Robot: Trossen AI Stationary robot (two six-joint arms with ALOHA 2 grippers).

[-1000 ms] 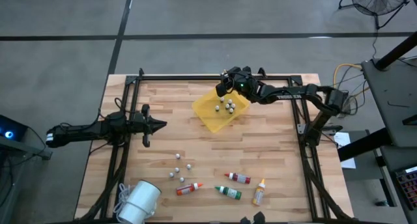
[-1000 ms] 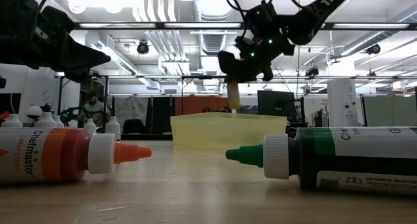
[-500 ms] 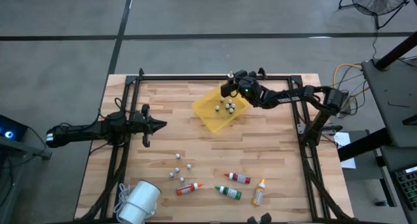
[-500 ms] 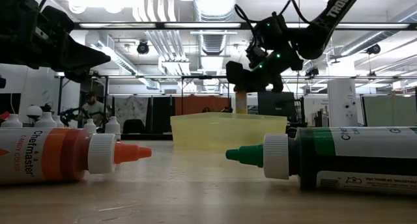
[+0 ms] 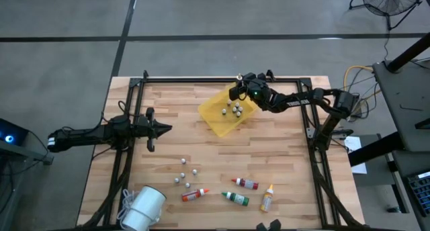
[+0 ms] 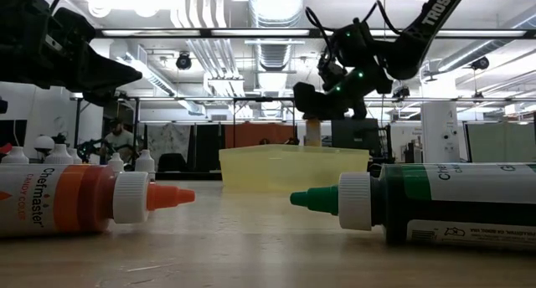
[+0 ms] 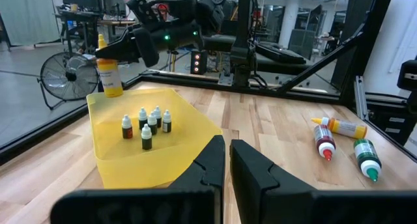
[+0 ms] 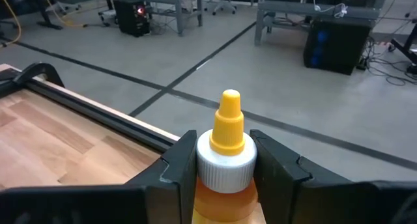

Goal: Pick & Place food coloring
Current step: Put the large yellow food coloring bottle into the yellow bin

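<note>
My right gripper [image 5: 235,91] is shut on a yellow-capped food coloring bottle [image 7: 109,74], upright over the far corner of the yellow tray [image 5: 218,120]; the bottle [image 6: 311,131] also shows in the low view. Other food coloring bottles lie on their sides near the table's near edge: orange-red [image 5: 193,195], red [image 5: 246,183], green [image 5: 236,198] and yellow [image 5: 267,198]. My left gripper [image 5: 164,128] waits shut at the table's left, its fingers [image 7: 212,162] together, touching nothing. My right gripper pinches the bottle between its two fingers [image 8: 179,162] just below the pointed cap, at the white collar [image 8: 225,164]. The fingers come roughly level from the table's right and lie across the bottle. The bottle stands upright below the hold; whether its bottom touches the tray cannot be told.
Several tiny white-capped bottles [image 7: 146,123] stand inside the tray. Small white-capped bottles stand scattered left of the lying bottles. A white roll [image 5: 143,207] sits at the near left corner. A dark frame [image 5: 201,78] runs around the table's edges.
My right gripper has come down with the bottle toward the tray's far corner and shifted a little toward the table's right, staying shut on it. Most of that happened early; in the last half second it has barely moved.
</note>
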